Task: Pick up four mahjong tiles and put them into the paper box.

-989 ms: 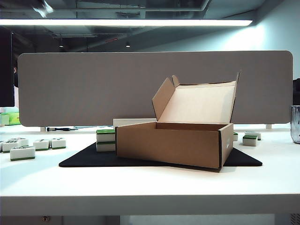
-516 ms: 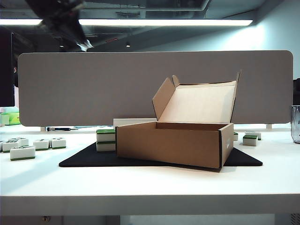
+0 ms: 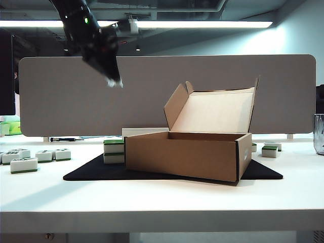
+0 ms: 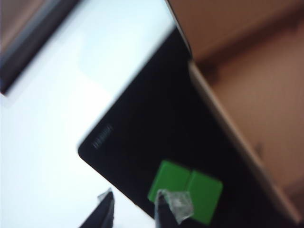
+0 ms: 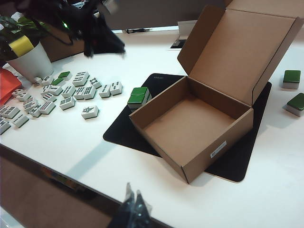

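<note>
The paper box [image 3: 187, 154] stands open on a black mat [image 3: 96, 171], its lid tilted back; the right wrist view shows its inside [image 5: 190, 126] bare. A small pile of green-backed mahjong tiles [image 3: 114, 151] sits on the mat against the box's left side, and shows as two green tops [image 4: 186, 190] in the left wrist view. My left gripper [image 3: 114, 81] hangs high above that pile, blurred. Its jaws [image 4: 134, 210] stand apart with nothing between them. My right gripper [image 5: 133, 194] is shut and empty, over the table's near edge, far from the box.
Several loose tiles [image 5: 71, 90] lie on the white table left of the mat, and a few more [image 5: 292, 78] to the right of the box. A potted plant [image 5: 26, 61] stands at the far left. A grey partition [image 3: 167, 93] closes the back, and a glass [image 3: 319, 134] stands at the right edge.
My left arm has swung into the exterior view from the top left, moving down and right towards the box. The box and tiles have not moved.
</note>
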Available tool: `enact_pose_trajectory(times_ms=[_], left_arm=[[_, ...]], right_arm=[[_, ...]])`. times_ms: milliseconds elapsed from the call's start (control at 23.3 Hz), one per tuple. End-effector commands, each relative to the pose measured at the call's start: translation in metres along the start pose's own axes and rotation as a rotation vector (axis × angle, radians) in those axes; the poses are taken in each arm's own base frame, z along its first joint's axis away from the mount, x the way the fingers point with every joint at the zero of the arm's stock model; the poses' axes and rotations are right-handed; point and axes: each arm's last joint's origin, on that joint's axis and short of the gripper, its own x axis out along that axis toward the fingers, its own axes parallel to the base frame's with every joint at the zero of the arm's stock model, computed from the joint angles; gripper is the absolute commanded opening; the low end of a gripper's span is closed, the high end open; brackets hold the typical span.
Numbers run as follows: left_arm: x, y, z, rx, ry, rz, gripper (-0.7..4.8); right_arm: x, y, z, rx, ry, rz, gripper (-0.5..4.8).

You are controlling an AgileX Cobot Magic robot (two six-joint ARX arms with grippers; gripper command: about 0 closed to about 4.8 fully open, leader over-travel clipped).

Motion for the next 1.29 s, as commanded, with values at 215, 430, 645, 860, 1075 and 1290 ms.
enact_pose_trajectory(times_ms=[215,430,645,860,1075,1290], left_arm=[[0.036,0.000,-0.016,0.123,0.105,-0.087,4.03],[0.059,0.000,-0.025,0.169,0.142,-0.130,4.79],[0.076,-0.001,-0.032,0.173,0.167,-0.162,4.79],[0.090,-0.002,-0.039,0.164,0.189,-0.187,4.79],[0.101,-0.003,-0.044,0.154,0.189,-0.220,4.79],[0.118,-0.005,-0.052,0.146,0.219,-0.246,4.79]], right_arm=[[0.000,0.000,0.000,0.002,0.008,0.002,-0.01],[0.000,0.000,-0.002,0.009,0.019,0.000,-0.01],[0.000,0.000,-0.003,0.018,0.034,-0.002,-0.01],[0.000,0.000,-0.003,0.019,0.034,-0.002,-0.01],[0.000,0.000,-0.003,0.019,0.034,-0.002,-0.01],[0.000,0.000,-0.003,0.019,0.034,-0.002,-0.01]])
